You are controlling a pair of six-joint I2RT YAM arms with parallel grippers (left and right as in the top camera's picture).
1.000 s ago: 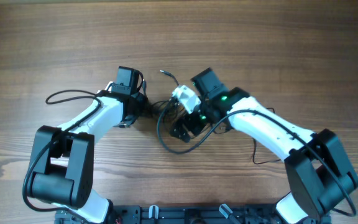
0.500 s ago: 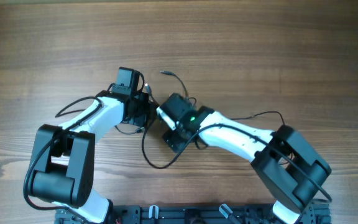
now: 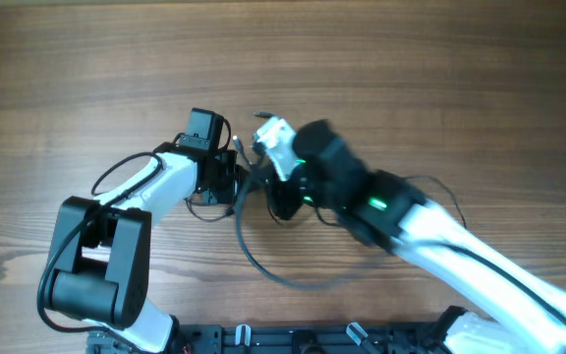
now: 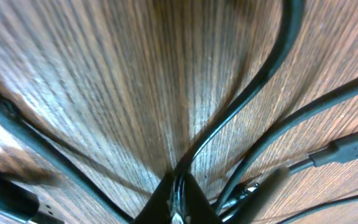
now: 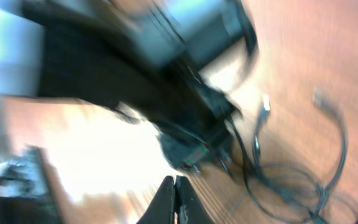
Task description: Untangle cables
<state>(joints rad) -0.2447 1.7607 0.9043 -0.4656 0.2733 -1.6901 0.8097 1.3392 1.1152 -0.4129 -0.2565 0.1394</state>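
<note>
Wood-grain table (image 3: 86, 59) lies under both my arms, with the cables (image 4: 229, 118) bunched at its middle between my two wrists. Since a second ago my right arm (image 3: 430, 231) has swung: its elbow was bent out to the right, and now it reaches in from the near right corner, blurred with motion. My right gripper (image 5: 174, 183) stood wide then; now its fingers are pressed together, and I cannot tell whether any cord is between them. My left gripper (image 4: 176, 186) has shifted a little and turned, and stays clenched on one strand, which runs up from its tips across the wood. The slack loop on the near side of the tangle has swung wider and nearer. One plug (image 3: 260, 117) lies on the far side, just beside my right wrist. My right arm hides the right half of the tangle from above, and my right wrist view is smeared. My left arm (image 3: 155, 182) lies left of the bunch.
</note>
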